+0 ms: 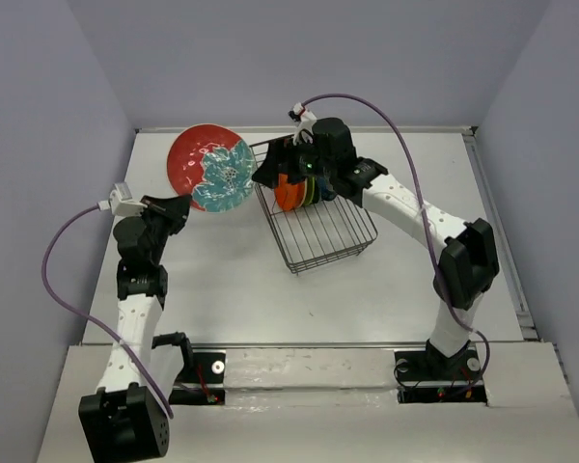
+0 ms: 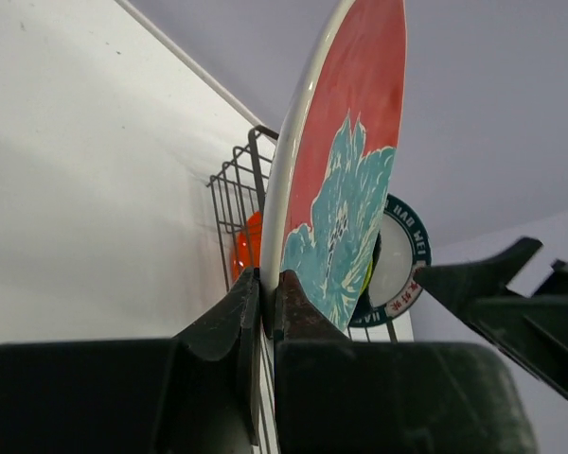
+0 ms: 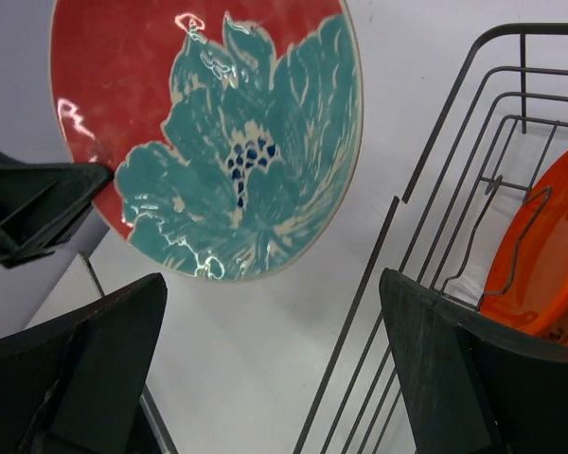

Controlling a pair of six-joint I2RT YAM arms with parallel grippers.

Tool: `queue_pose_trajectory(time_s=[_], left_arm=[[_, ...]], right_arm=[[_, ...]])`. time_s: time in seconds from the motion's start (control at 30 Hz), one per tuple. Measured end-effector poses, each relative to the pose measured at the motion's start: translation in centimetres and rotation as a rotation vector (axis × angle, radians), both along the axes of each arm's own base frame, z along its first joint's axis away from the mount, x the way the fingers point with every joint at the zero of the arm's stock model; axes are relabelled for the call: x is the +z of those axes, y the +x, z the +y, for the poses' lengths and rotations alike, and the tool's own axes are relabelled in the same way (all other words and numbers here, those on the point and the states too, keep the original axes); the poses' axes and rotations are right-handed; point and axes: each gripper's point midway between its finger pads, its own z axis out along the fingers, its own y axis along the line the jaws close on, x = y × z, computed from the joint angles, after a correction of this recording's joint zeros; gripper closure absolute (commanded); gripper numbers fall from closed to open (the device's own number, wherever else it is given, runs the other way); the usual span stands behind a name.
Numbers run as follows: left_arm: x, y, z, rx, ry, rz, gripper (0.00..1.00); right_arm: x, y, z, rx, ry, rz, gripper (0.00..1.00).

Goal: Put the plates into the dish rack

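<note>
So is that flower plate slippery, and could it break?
Probably slippery: the red-and-teal plate shines glossy, and the left tool pinches only its rim. It looks stiff, likely ceramic, so a drop might break it.

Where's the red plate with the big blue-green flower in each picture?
Top view: flower plate upper left, beside the dish rack.
Left wrist: flower plate centre, edge-on, pinched by the left pincer.
Right wrist: flower plate top left.
Shared landmark: the dish rack holding the orange plate.
</note>
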Motion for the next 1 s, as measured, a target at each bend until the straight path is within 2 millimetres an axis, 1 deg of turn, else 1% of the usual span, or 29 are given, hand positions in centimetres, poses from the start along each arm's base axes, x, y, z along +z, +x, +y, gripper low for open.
queue_pose_trajectory(time_s=[0.07, 0.13, 0.23, 0.33, 0.37, 0.4, 0.43, 0.47, 0.5, 0.53, 0.57, 0.6, 0.63, 0.67, 0.7, 0.73, 0.77, 0.8, 0.9, 1.0], left_arm=[[0.3, -0.1, -1.0, -0.040, 0.014, -0.006, 0.94], [0.4, -0.3, -2.1, -0.092, 0.019, -0.007, 0.94], [0.4, -0.7, -3.9, -0.168, 0.013, 0.003, 0.94], [0.7, -1.2, -5.5, -0.244, 0.004, 0.001, 0.94], [0.8, -1.5, -6.1, -0.272, -0.003, -0.001, 0.95], [0.9, -1.6, -6.5, -0.289, -0.007, -0.002, 0.95], [1.0, -1.8, -6.9, -0.310, -0.012, -0.004, 0.94], [1.1, -2.0, -7.2, -0.328, -0.015, -0.007, 0.94], [1.1, -2.1, -7.5, -0.338, -0.018, -0.006, 0.92], [1.1, -2.1, -7.4, -0.337, -0.014, -0.009, 0.83], [0.6, -1.9, -6.7, -0.294, -0.034, 0.020, 0.73], [0.4, -1.8, -6.4, -0.284, -0.043, 0.031, 0.51], [0.3, -1.8, -6.6, -0.293, -0.046, 0.035, 0.41], [0.4, -1.9, -6.7, -0.301, -0.035, 0.029, 0.33], [0.9, -2.1, -7.1, -0.322, -0.026, 0.011, 0.20], [1.1, -2.2, -7.4, -0.332, -0.012, 0.000, 0.16], [1.2, -2.3, -7.6, -0.344, 0.001, -0.006, 0.03], [1.4, -2.4, -7.6, -0.351, 0.028, -0.012, 0.01], [1.6, -2.4, -7.3, -0.350, 0.110, -0.007, 0.01], [1.6, -2.6, -7.3, -0.342, 0.211, -0.008, 0.01]], right_arm=[[-0.7, 1.4, -0.1, -0.006, 0.006, 0.025, 0.00], [-1.2, 2.2, -0.1, -0.006, 0.012, 0.044, 0.00], [-2.1, 2.9, -0.1, -0.007, 0.013, 0.073, 0.00], [-2.5, 2.8, 0.0, 0.005, 0.016, 0.090, 0.05], [-2.5, 2.6, 0.1, 0.013, 0.020, 0.096, 0.21], [-2.4, 2.5, 0.2, 0.019, 0.027, 0.100, 0.30], [-2.3, 2.5, 0.3, 0.027, 0.036, 0.096, 0.42], [-2.1, 2.4, 0.4, 0.031, 0.053, 0.092, 0.79], [-2.3, 2.4, 0.4, 0.026, 0.061, 0.094, 0.90], [-2.1, 2.3, 0.4, 0.034, 0.082, 0.103, 0.93], [-1.4, 2.1, -0.1, 0.061, 0.132, 0.128, 0.93], [-0.7, 1.7, -0.3, 0.073, 0.167, 0.136, 0.93], [-0.3, 1.6, -0.5, 0.074, 0.180, 0.133, 0.93], [0.3, 1.2, -0.7, 0.077, 0.197, 0.126, 0.93], [0.7, 0.6, -0.7, 0.078, 0.198, 0.108, 0.93], [0.8, 0.1, -0.7, 0.076, 0.197, 0.107, 0.93], [0.8, -0.2, -0.8, 0.063, 0.192, 0.103, 0.93], [0.7, -0.2, -0.9, 0.048, 0.180, 0.100, 0.93], [0.3, 0.2, -1.5, -0.040, 0.135, 0.096, 0.93], [-0.3, 0.9, -2.8, -0.145, 0.060, 0.075, 0.93]])
